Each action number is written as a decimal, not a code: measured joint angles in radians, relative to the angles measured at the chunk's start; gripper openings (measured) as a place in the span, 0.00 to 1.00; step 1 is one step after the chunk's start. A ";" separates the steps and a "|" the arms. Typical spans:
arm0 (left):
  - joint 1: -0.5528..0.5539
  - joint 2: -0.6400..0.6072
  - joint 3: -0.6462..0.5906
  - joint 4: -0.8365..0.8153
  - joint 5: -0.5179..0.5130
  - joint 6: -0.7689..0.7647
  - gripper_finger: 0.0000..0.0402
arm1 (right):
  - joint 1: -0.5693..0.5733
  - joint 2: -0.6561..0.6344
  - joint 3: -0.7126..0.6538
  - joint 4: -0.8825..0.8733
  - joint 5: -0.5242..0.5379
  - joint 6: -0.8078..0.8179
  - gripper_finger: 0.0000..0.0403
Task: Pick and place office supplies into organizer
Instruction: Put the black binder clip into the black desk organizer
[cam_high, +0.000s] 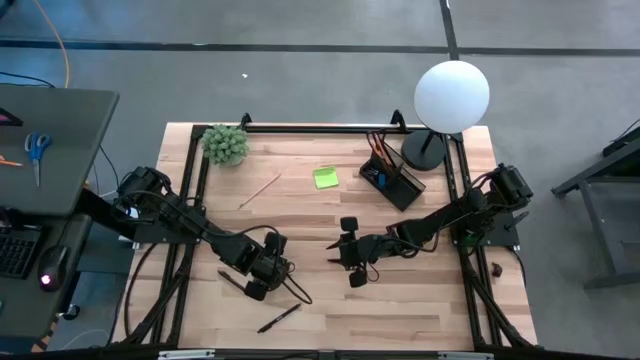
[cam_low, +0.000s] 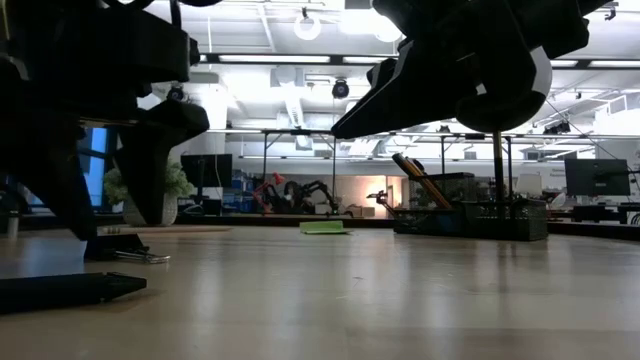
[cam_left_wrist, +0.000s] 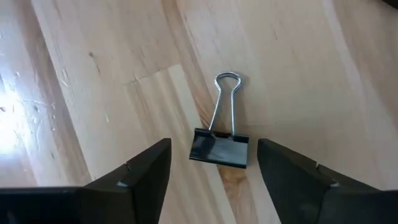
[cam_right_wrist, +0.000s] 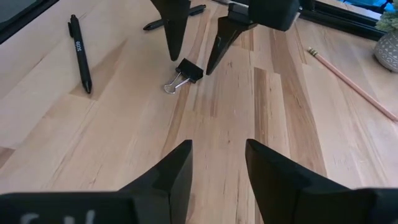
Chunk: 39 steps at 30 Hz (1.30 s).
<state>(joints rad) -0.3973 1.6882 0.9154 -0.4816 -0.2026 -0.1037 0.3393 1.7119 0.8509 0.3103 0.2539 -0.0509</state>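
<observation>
A small black binder clip (cam_left_wrist: 219, 147) lies flat on the wooden table, its wire handles (cam_left_wrist: 226, 93) pointing away from the camera. My left gripper (cam_left_wrist: 213, 146) stands open over it, pointing steeply down, one finger on either side and clear of it. The right wrist view shows the same: the clip (cam_right_wrist: 189, 70) between the left gripper's (cam_right_wrist: 191, 59) fingertips. My right gripper (cam_right_wrist: 217, 149) hovers open and empty at mid-table (cam_high: 345, 258), facing the left one. The black organizer (cam_high: 393, 178), holding pencils and pens, stands at the far right beside the lamp.
A black pen (cam_right_wrist: 79, 53) lies near the front edge and another (cam_right_wrist: 174, 18) close to the left arm. A pencil (cam_high: 260, 188), a lime-green sticky pad (cam_high: 325, 178), a potted plant (cam_high: 226, 143) and a white globe lamp (cam_high: 450, 95) occupy the far half.
</observation>
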 joint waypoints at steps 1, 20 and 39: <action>0.004 0.000 0.000 0.000 0.002 0.003 0.55 | 0.000 0.000 0.000 0.000 0.000 0.000 0.35; 0.037 0.058 0.003 0.016 0.084 0.021 0.58 | 0.000 0.000 0.000 0.001 -0.001 0.000 0.35; 0.037 0.059 0.050 0.052 0.053 -0.035 0.58 | 0.000 0.000 0.000 0.001 0.000 0.002 0.35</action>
<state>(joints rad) -0.3599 1.7470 0.9651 -0.4301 -0.1501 -0.1392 0.3393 1.7119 0.8509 0.3115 0.2537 -0.0486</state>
